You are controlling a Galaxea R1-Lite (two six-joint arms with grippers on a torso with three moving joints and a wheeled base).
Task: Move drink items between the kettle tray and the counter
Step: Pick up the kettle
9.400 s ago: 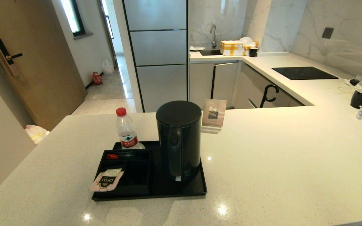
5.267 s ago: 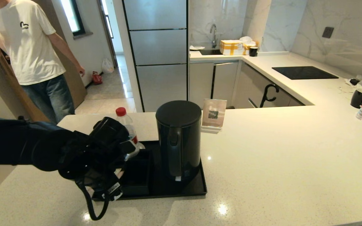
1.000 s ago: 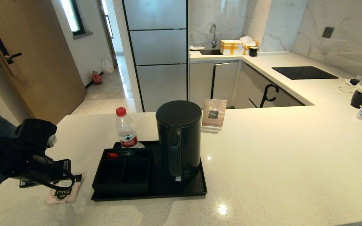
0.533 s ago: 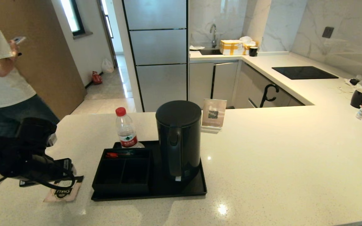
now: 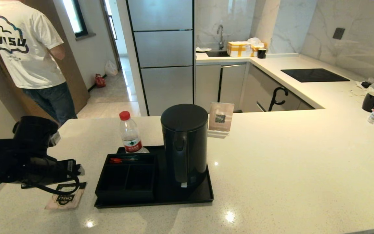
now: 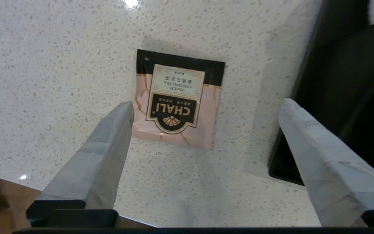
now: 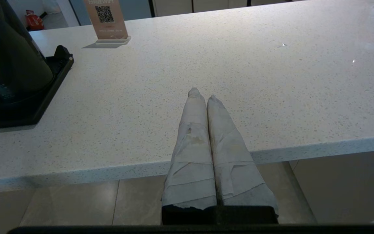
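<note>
Black tray just beside sachet, under spread left end effector.

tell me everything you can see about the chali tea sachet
The tea sachet is a small flat square packet, pale pink with a black top band, a cream "PEACH OOLONG TEA" label and a black "CHALI" emblem. It looks sealed and glossy. It lies flat, face up, on the counter, just left of the kettle tray and apart from it. The left gripper hovers above with fingers open, not touching it.
</note>
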